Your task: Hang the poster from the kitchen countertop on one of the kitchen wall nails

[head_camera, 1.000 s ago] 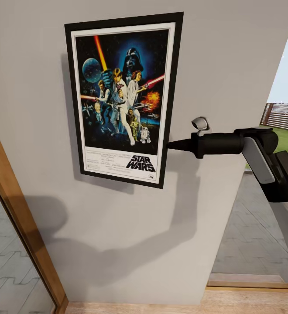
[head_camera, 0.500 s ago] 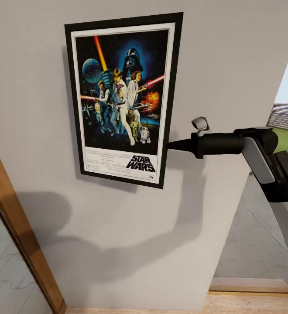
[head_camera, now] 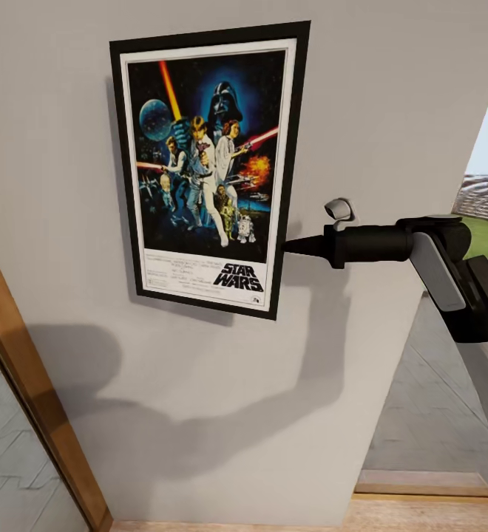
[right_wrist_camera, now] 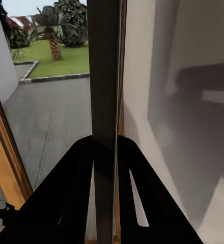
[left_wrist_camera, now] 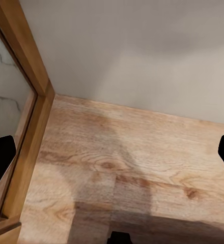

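Hanging step: poster [head_camera: 208, 166] held in front of wall [head_camera: 392, 89], upper centre of frame. Right pincer [head_camera: 288, 246] clamped on its right edge. Next, likely: bring it to the wall nail, then release. Left pincer [left_wrist_camera: 112, 152] spread, empty, over floor [left_wrist_camera: 132, 173].

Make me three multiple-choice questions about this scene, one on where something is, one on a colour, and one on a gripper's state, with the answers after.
1. Where is the black-framed Star Wars poster?
A. Flat on the wooden floor
B. Held in front of the pale grey wall
C. Leaning on the wooden door frame

2. What colour is the border just inside the poster's frame?
A. White
B. Red
C. Yellow

3. What is the black right gripper doing?
A. Hanging open over the floor
B. Closed on nothing
C. Clamped on the poster's edge

Answers:
1. B: the head view shows it upright in front of the wall, above the floor.
2. A: a thin white band surrounds the artwork.
3. C: the right wrist view shows both fingers pressed on the frame's edge, and the head view shows the gripper tip at the poster's right side.
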You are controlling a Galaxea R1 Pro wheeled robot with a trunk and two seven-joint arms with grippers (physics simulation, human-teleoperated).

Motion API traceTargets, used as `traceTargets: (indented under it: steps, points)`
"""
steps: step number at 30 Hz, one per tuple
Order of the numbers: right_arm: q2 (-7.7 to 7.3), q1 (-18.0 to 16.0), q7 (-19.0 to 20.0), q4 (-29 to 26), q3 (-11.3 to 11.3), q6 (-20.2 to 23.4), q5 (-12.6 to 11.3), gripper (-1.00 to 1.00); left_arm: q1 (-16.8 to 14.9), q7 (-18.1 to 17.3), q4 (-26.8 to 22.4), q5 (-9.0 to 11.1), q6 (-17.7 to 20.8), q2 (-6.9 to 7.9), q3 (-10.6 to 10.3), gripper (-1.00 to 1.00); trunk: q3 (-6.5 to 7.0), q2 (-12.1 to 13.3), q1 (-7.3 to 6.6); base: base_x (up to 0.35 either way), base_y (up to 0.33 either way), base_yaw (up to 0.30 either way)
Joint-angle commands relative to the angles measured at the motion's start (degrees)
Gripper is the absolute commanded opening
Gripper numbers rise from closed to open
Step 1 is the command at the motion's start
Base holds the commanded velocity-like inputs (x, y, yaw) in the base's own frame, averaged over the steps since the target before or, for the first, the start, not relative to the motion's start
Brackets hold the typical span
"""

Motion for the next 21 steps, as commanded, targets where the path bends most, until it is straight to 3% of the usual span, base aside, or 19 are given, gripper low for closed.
traceTargets:
  steps: [1,21]
  points:
    - [-0.04,-0.03,-0.02,0.02,0.07,0.27,-0.27,-1.0,0.02,-0.33,-0.01,0.3,0.0,-0.01,0.08,1.0,-0.01,-0.03,0.02,0.0,0.0,0.0]
    - [-0.05,-0.03,-0.08,0.02,0.08,0.25,-0.25,-1.0,0.02,-0.33,-0.01,0.3,0.0,-0.01,0.08,1.0,-0.01,-0.03,0.02,0.074,0.0,0.0]
